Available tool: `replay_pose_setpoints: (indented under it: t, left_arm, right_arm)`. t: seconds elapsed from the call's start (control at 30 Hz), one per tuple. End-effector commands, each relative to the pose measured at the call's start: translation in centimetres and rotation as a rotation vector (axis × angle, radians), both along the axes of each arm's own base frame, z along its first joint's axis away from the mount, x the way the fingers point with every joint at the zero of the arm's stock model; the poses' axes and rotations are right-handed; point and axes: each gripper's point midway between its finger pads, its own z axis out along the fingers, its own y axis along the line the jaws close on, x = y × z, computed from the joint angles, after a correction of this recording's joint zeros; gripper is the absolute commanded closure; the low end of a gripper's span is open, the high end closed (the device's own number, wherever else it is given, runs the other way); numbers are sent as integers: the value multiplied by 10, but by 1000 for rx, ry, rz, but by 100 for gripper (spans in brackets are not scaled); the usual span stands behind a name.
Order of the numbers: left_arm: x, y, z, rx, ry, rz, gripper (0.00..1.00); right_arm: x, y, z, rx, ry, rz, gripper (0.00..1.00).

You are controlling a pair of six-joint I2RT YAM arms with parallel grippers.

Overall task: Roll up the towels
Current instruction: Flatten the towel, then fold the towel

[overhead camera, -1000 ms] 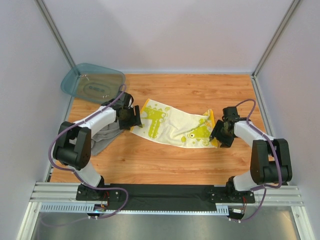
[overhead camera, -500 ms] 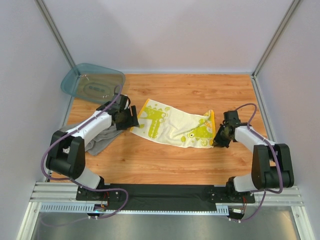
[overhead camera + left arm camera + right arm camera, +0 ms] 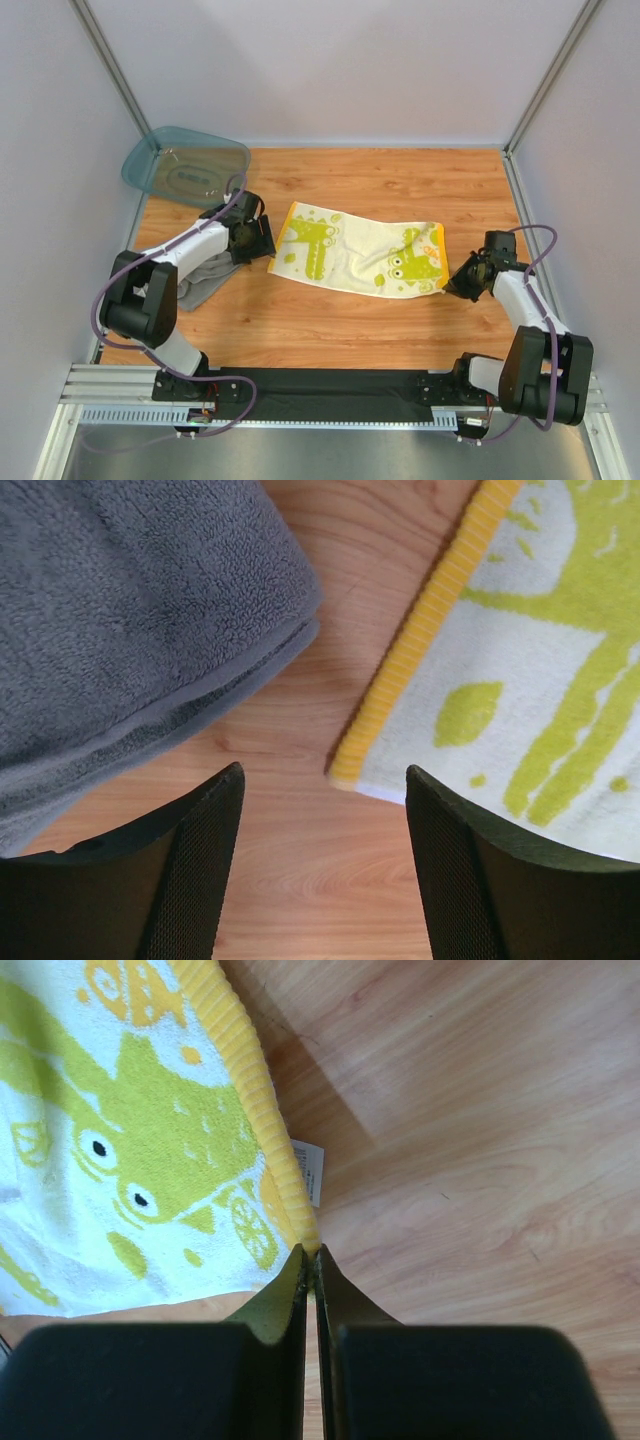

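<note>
The yellow-and-white patterned towel (image 3: 355, 255) lies spread flat mid-table. My right gripper (image 3: 450, 287) is shut on its near right corner; in the right wrist view the jaws (image 3: 311, 1250) pinch the yellow hem of the towel (image 3: 130, 1140) just below a small white tag (image 3: 310, 1170). The grey towel (image 3: 200, 275) lies bunched at the left, partly under my left arm. My left gripper (image 3: 266, 243) stands open over bare wood between the two towels. In the left wrist view the gripper (image 3: 322, 772) holds nothing, with the grey towel (image 3: 130, 610) at left and the patterned towel's corner (image 3: 520, 660) at right.
A translucent teal tub (image 3: 185, 165) sits at the back left corner, partly over the table edge. White walls with metal posts enclose the wooden table (image 3: 400, 180) on three sides. The black mat and rail (image 3: 330, 385) run along the near edge.
My right gripper closed on the patterned towel's right corner and pulled it to the right, stretching the cloth flatter. The left gripper stayed near the towel's left end, still open.
</note>
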Motion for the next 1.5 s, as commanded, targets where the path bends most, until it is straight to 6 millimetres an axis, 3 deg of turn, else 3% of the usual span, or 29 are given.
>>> replay_pose_setpoints:
  t: [0.0, 0.1, 0.27, 0.33, 0.7, 1.2, 1.47]
  left_arm:
    - [13, -18, -3, 6, 8, 17, 28]
    - [5, -38, -18, 41, 65, -6, 28]
    - [-6, -51, -27, 70, 90, 16, 30]
    - [-12, -46, -28, 89, 95, 30, 34]
    - [-46, -4, -21, 188, 49, 57, 33]
    - [-21, -27, -15, 102, -35, 18, 34]
    - [-18, -27, -34, 96, -12, 15, 37]
  right_arm:
    - [-4, 1, 3, 22, -16, -15, 100]
    - [-9, 5, 0, 48, 16, 8, 100]
    - [-8, 8, 4, 61, -8, 12, 100]
    - [-6, 11, 4, 77, -6, 23, 100]
    - [2, 10, 11, 71, -41, 28, 100]
    - [-4, 5, 10, 41, -17, 14, 100]
    - [-4, 4, 10, 33, -11, 9, 100]
